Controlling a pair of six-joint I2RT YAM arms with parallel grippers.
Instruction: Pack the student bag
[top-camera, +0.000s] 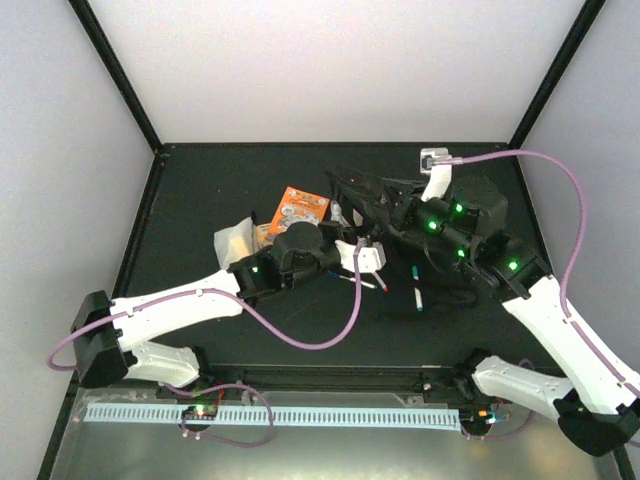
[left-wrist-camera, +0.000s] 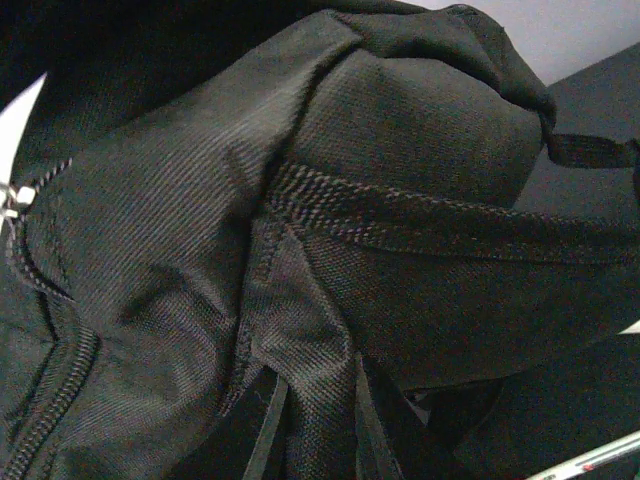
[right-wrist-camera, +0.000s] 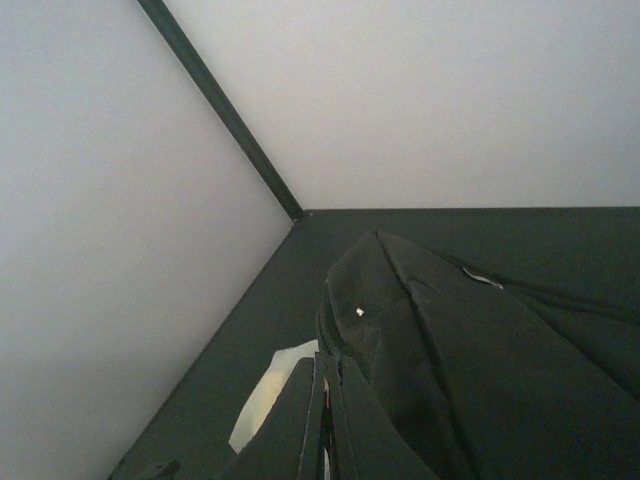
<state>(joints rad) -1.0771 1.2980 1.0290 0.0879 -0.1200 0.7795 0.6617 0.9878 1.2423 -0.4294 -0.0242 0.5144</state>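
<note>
The student bag (top-camera: 362, 193) is a crumpled black fabric backpack at the middle right of the table. My left gripper (top-camera: 378, 252) reaches it from the left. In the left wrist view the bag (left-wrist-camera: 400, 130) fills the frame, and the gripper (left-wrist-camera: 318, 425) is shut on a fold of its fabric, one finger (left-wrist-camera: 262, 428) on each side. My right gripper (top-camera: 392, 205) comes in from the right above the bag. In the right wrist view it (right-wrist-camera: 326, 385) is shut, the bag (right-wrist-camera: 460, 340) rising in a peak from an edge that runs into its tips.
An orange packet (top-camera: 301, 209) and a whitish plastic pouch (top-camera: 234, 242) lie left of the bag; the pouch (right-wrist-camera: 268, 398) also shows beside my right fingers. Pens (top-camera: 417, 296) lie in front of the bag, one near the left arm (top-camera: 361, 282). Walls enclose the table.
</note>
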